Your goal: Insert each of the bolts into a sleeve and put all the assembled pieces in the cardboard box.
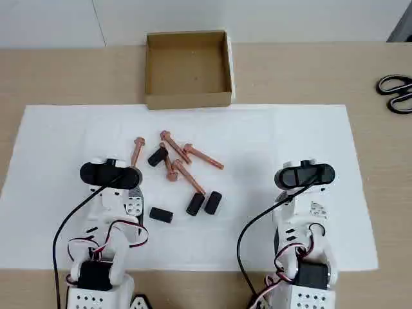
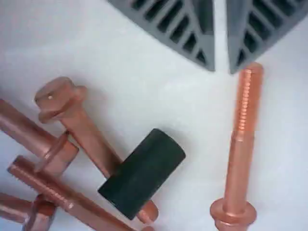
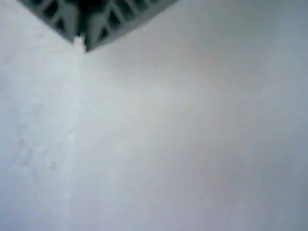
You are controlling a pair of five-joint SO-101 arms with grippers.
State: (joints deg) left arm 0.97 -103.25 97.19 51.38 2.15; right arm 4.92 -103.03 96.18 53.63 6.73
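Several copper bolts lie scattered mid-sheet on the white paper, with one black sleeve among them and three more sleeves just nearer the arms. The open cardboard box stands at the far edge of the paper. In the left wrist view my left gripper hangs just above the paper, a narrow slit between its fingers and nothing held. One bolt points its threaded end at those tips. A sleeve lies across another bolt. My right gripper is shut over bare paper.
The left arm and right arm stand at the near side of the paper sheet. Black scissors lie on the wooden table at the far right.
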